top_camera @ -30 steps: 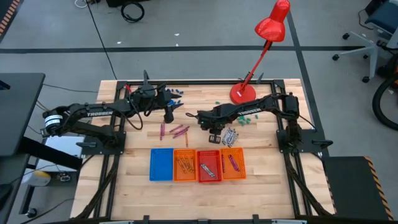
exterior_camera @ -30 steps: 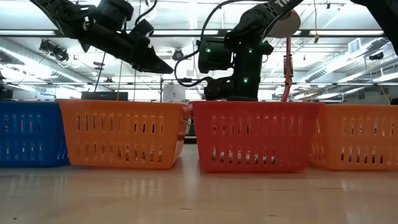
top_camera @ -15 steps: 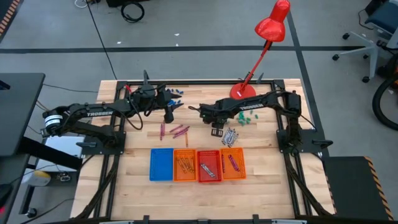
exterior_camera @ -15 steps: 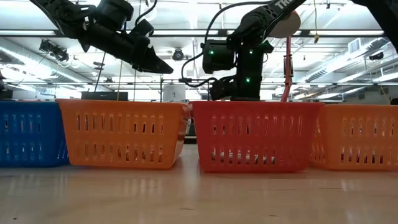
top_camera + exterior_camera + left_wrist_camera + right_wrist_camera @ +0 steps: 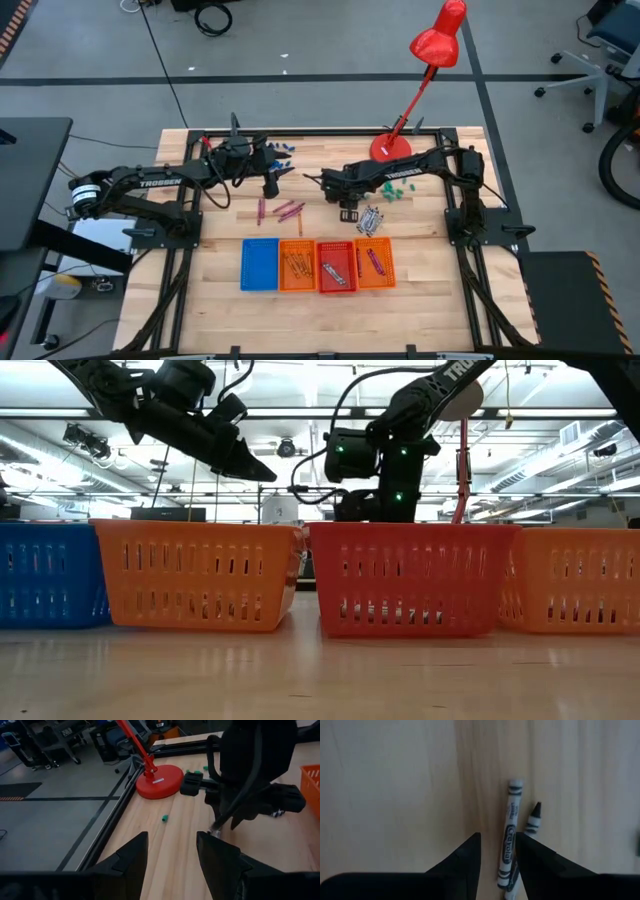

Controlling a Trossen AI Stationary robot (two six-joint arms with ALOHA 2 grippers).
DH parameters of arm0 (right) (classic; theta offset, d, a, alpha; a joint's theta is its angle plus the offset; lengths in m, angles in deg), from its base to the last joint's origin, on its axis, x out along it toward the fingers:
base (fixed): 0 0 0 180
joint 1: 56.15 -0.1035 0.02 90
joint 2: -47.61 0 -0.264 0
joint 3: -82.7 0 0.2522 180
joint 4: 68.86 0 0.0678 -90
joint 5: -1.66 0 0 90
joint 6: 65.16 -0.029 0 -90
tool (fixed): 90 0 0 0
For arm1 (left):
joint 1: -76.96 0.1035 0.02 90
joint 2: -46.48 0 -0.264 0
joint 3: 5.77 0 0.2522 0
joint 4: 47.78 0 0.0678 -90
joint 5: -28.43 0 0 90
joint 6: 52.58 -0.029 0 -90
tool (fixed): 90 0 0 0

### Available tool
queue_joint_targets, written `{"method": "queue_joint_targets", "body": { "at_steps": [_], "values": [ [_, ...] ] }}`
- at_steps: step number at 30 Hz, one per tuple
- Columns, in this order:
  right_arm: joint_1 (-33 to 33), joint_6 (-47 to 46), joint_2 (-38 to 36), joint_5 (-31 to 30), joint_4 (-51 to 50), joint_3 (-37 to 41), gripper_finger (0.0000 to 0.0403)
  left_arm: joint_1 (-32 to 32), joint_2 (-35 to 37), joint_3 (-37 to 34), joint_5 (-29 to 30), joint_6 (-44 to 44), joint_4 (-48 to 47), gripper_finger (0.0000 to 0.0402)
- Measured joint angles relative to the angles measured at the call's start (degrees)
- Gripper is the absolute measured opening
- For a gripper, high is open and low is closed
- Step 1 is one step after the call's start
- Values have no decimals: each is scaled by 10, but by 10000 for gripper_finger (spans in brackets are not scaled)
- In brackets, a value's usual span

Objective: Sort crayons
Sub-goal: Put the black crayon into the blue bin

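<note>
My right pincer point(image 5: 347, 213), half open and empty, hovers by the grey crayons point(image 5: 370, 220); three trays point(image 5: 318, 282) hold some, purple ones point(image 5: 282, 210) remain.

A red desk lamp point(image 5: 425, 70) stood at the far edge of the pale wooden bench point(image 5: 420, 270). Small green bits point(image 5: 397, 186) and blue bits point(image 5: 281, 150) lay scattered near it, possibly caps. An office chair point(image 5: 600, 45) stood beyond.
</note>
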Motion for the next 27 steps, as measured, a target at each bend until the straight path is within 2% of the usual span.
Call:
{"method": "queue_joint_targets", "body": {
  "at_steps": [8,14,18,20,27],
  "values": [
    [0,-17,-2,1,13,26,120,0,0,0,0,0,2,180],
    [0,-22,-2,30,15,26,73,-1,0,0,-5,1,-1,180],
    [1,-25,-2,43,15,27,24,-1,0,0,-91,-36,-59,180],
    [1,-28,-3,45,15,27,12,-5,-6,0,-133,-54,-80,180],
    [-1,-25,3,45,15,-1,32,-36,-56,-1,-147,-54,-95,180]
  ]
}}
